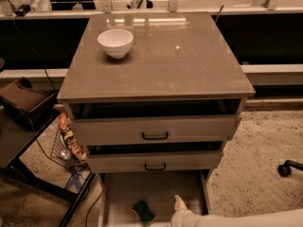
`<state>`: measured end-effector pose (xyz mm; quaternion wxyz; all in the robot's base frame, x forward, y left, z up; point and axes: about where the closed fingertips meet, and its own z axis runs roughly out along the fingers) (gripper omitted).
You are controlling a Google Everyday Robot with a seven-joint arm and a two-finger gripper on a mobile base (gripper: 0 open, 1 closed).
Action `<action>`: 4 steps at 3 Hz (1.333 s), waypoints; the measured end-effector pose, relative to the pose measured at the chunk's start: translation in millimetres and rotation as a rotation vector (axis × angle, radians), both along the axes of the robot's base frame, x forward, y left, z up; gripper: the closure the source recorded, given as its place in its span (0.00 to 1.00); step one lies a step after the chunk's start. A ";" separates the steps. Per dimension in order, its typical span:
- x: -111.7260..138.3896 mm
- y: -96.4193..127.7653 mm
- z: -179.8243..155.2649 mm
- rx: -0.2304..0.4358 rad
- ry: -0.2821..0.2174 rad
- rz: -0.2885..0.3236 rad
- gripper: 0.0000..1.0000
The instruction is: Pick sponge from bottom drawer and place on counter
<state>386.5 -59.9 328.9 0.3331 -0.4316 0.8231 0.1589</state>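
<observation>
The sponge, dark green with a yellowish edge, lies on the pale floor of the open bottom drawer, near its front. My gripper is inside the drawer, just right of the sponge and apart from it. Its pale arm reaches in from the lower right. The counter is the glossy grey-brown top of the cabinet.
A white bowl stands at the counter's back left. The two upper drawers with black handles are slightly ajar above the bottom drawer. A black table and a wire basket stand to the left. A chair caster is at right.
</observation>
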 end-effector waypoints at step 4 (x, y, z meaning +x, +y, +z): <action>14.5 83.3 -178.0 0.203 0.046 0.002 0.00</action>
